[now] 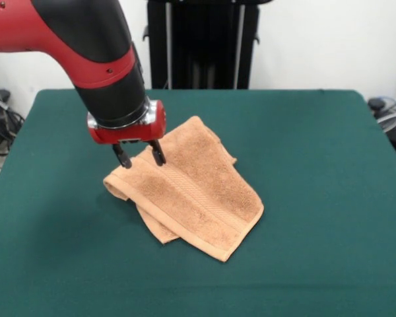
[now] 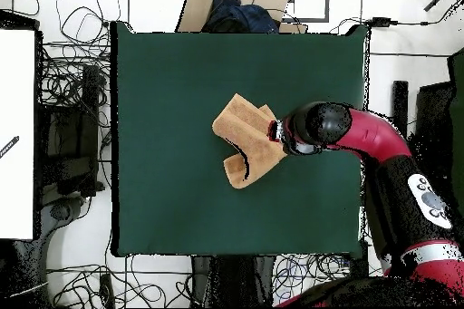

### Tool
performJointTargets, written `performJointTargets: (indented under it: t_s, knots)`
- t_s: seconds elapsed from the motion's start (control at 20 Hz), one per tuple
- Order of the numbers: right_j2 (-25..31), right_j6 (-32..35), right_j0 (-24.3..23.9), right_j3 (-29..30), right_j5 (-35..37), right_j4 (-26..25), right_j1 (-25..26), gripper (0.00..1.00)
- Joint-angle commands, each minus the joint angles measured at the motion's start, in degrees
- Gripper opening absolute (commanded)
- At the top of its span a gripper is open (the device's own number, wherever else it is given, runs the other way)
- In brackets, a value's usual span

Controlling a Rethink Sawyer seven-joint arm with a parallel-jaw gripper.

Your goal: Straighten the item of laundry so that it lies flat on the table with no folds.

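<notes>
Towel: we find the towel [image 1: 191,195] left of centre in the front view, lying on the desk [image 1: 317,165], folded over itself, a border band running diagonally across the top layer.
Folds: one corner at the left of the front view is rolled under; a second layer pokes out at the lower left edge and another at the upper right. Not flat.
Overhead check: the towel [image 2: 243,142] sits near the middle of the desk [image 2: 163,97], with a curled lip at its lower end.
Gripper: the gripper [image 1: 139,156] hangs over the towel's upper left corner in the front view, fingers fully spread, tips several centimetres above the cloth. We see no cloth pinched between them.
Arm: it comes in from the upper left of the front view; from the right of the overhead view.
Step in hand: we judge this the approach to a grasp on that corner.
Next move: likely close on the top layer only, then lift and draw it outward to open the fold.
Risk: catching both layers would drag the whole bundle.
</notes>
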Motion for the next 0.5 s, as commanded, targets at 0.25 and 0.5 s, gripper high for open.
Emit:
performJointTargets:
  t_s: [0.25, 0.5]
  knots:
    - [2.14, -7.59, -0.39, 1.0, 0.07, -2.94, -0.02, 1.0]
    - [2.11, -7.73, -0.3, 0.29, -0.52, -3.26, 1.27, 1.0]
